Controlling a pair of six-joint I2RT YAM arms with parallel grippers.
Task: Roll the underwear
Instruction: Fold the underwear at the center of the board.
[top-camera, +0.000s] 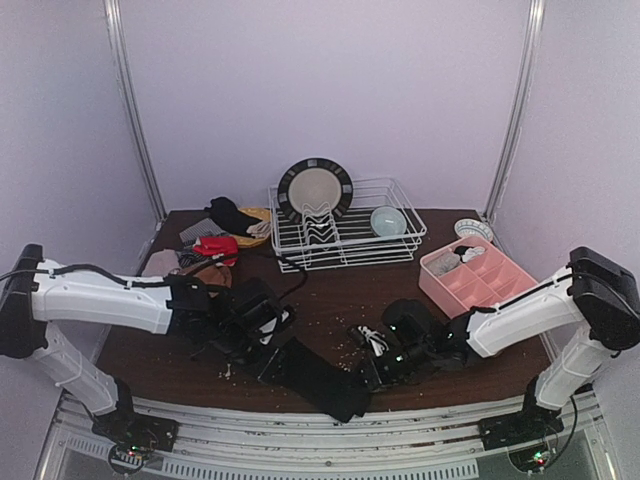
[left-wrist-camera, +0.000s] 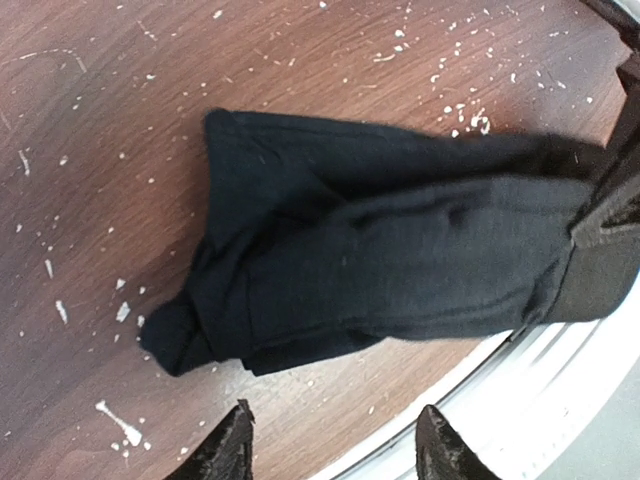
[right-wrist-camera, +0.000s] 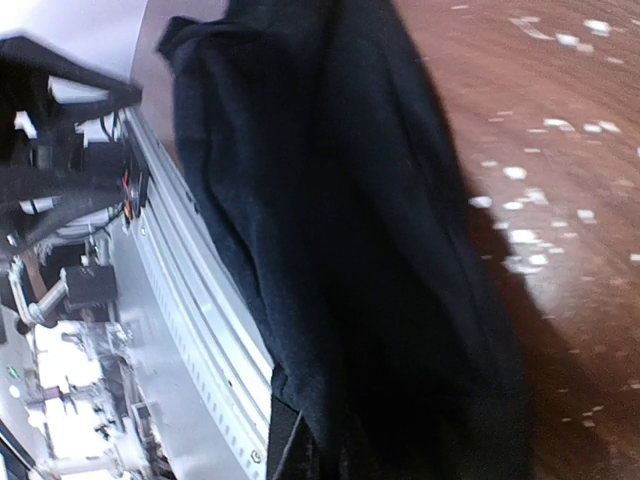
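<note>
A black underwear (top-camera: 322, 382) lies loosely folded at the table's near edge, one end partly over the white rail. In the left wrist view it (left-wrist-camera: 400, 260) spreads across the middle. My left gripper (left-wrist-camera: 335, 445) is open and empty, its fingers just short of the cloth's near edge; it also shows in the top view (top-camera: 268, 358). My right gripper (top-camera: 372, 372) is at the cloth's right end. In the right wrist view the black cloth (right-wrist-camera: 340, 250) covers the jaws (right-wrist-camera: 340, 460), which seem shut on it. More underwear, black (top-camera: 230, 213), red (top-camera: 215, 247) and beige (top-camera: 160, 262), is piled at the back left.
A pink compartment tray (top-camera: 475, 278) stands at the right. A white wire dish rack (top-camera: 345, 240) with a plate (top-camera: 315, 187) and a bowl (top-camera: 388, 220) stands at the back. White crumbs are scattered over the brown table (top-camera: 330, 300). The white rail (left-wrist-camera: 560, 390) borders the near edge.
</note>
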